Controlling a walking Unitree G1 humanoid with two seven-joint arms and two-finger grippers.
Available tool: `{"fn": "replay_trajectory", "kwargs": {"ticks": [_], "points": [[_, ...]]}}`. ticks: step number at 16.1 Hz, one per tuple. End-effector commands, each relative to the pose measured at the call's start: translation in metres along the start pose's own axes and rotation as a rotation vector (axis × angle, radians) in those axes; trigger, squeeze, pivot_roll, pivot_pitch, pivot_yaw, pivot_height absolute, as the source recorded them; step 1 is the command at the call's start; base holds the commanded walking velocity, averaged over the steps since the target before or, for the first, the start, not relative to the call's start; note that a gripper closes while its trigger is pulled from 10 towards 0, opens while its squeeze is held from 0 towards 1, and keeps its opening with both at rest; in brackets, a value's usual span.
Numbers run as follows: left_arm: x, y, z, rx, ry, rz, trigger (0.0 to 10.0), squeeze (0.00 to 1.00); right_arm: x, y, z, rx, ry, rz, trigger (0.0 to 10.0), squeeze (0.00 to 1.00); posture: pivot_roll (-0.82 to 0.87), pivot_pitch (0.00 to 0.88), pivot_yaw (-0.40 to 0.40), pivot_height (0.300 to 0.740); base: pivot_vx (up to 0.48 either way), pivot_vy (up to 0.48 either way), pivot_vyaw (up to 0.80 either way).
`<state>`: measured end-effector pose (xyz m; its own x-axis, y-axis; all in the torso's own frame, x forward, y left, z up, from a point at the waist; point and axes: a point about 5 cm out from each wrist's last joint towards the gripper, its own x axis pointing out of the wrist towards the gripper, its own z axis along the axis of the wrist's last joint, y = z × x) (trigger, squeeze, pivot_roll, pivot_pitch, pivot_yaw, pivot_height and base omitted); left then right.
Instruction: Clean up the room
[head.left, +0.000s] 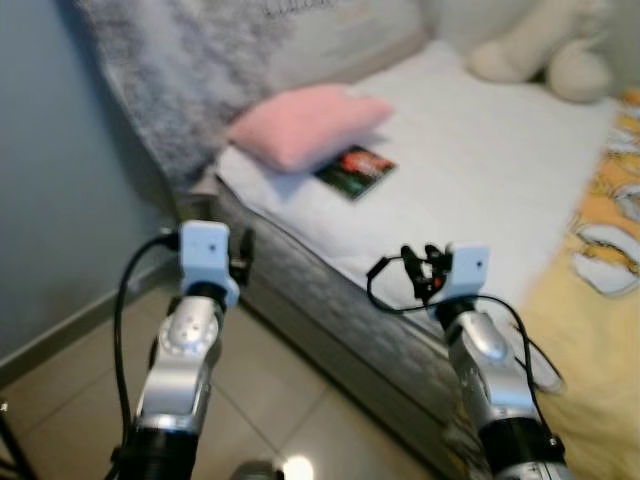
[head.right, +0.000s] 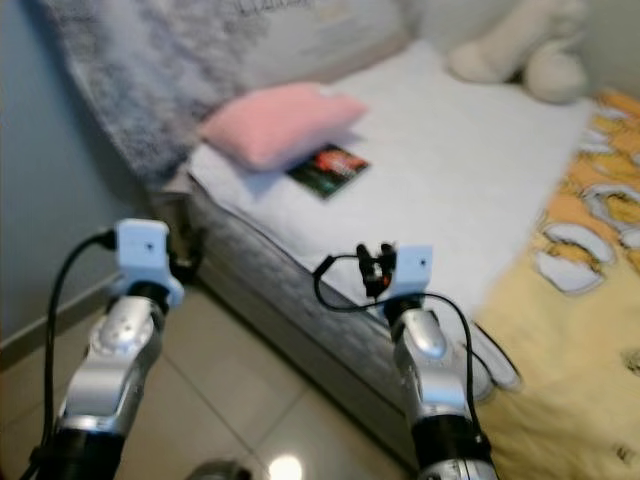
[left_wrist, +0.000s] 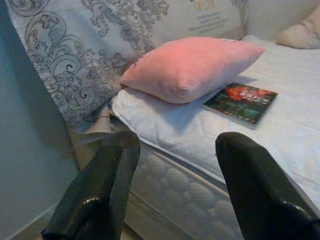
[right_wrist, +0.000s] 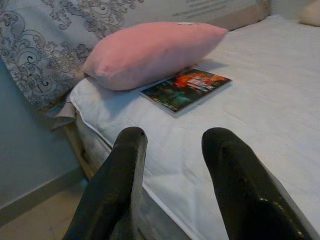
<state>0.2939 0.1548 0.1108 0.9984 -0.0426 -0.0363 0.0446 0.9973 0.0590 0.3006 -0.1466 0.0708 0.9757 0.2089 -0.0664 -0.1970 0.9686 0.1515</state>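
Note:
A dark book (head.left: 356, 171) with a red and green cover lies flat on the white bed sheet (head.left: 470, 170), just in front of a pink pillow (head.left: 305, 123). The same book (right_wrist: 186, 90) and pink pillow (right_wrist: 152, 51) lie ahead of my right gripper (right_wrist: 172, 150), which is open over the bed's near edge. My left gripper (left_wrist: 175, 160) is open too, held over the floor beside the bed's corner, with the book (left_wrist: 241, 103) farther off. Neither gripper holds anything.
A grey patterned cushion (head.left: 190, 70) leans at the head of the bed against a blue wall (head.left: 60, 150). A cream plush toy (head.left: 545, 50) sits far back on the bed. A yellow patterned blanket (head.left: 600, 300) covers the right side. Beige floor tiles (head.left: 80, 400) lie below.

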Motion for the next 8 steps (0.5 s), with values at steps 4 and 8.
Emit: {"fn": "replay_trajectory", "kwargs": {"ticks": [4,8], "points": [[0.0011,0.0024,0.0044,0.008,-0.005,0.023,10.0,0.0,0.0033,0.0073,-0.0007,0.017,0.003,0.032,10.0,0.0,0.05,0.0,-0.042,0.74,0.361,0.315,0.49],[0.0004,-0.0007,0.0054,0.012,-0.007,0.026,10.0,0.0,0.0031,0.007,-0.003,0.023,0.014,0.036,10.0,0.0,0.06,0.0,-0.046,0.74,0.401,0.156,0.49]]}}
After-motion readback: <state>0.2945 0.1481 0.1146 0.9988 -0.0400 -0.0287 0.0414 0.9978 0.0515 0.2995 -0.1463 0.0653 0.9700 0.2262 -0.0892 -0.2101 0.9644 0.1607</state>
